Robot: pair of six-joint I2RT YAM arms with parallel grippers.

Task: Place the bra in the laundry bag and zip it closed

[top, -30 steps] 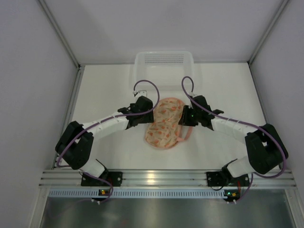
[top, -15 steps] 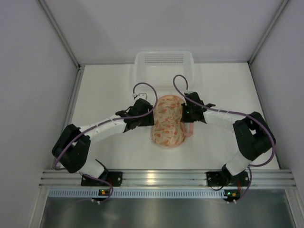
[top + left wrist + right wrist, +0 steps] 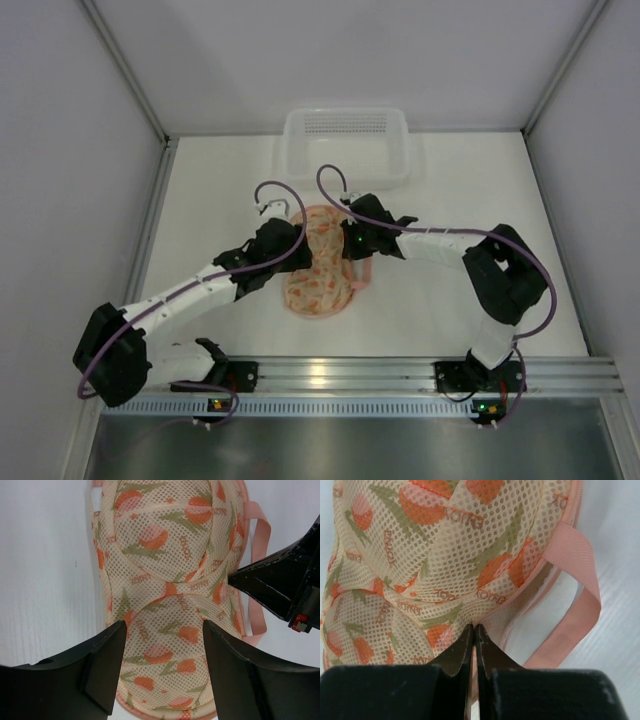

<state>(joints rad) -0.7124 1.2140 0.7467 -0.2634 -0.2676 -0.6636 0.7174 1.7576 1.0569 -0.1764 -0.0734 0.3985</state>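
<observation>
The laundry bag (image 3: pixel 320 265) lies flat on the white table, a pale mesh pouch with an orange tulip print (image 3: pixel 170 580) and two domed halves (image 3: pixel 420 555). Its coral loop handle (image 3: pixel 580 580) trails off its right side. My left gripper (image 3: pixel 290 258) is open, its fingers straddling the near dome (image 3: pixel 165 645) without squeezing it. My right gripper (image 3: pixel 347 243) is shut, its tips pinched into the zip seam at the waist between the two domes (image 3: pixel 474 627). Its black fingers (image 3: pixel 260 585) show at the right of the left wrist view. The bra is hidden.
A white slotted plastic basket (image 3: pixel 345 125) stands at the back of the table, just behind the bag. Grey walls close in both sides. An aluminium rail (image 3: pixel 320 375) with the arm bases runs along the near edge.
My right gripper has shut on the bag's seam and moved left. The bag has shifted left and turned with it. My left arm has swung left and stretched out, its gripper still open.
</observation>
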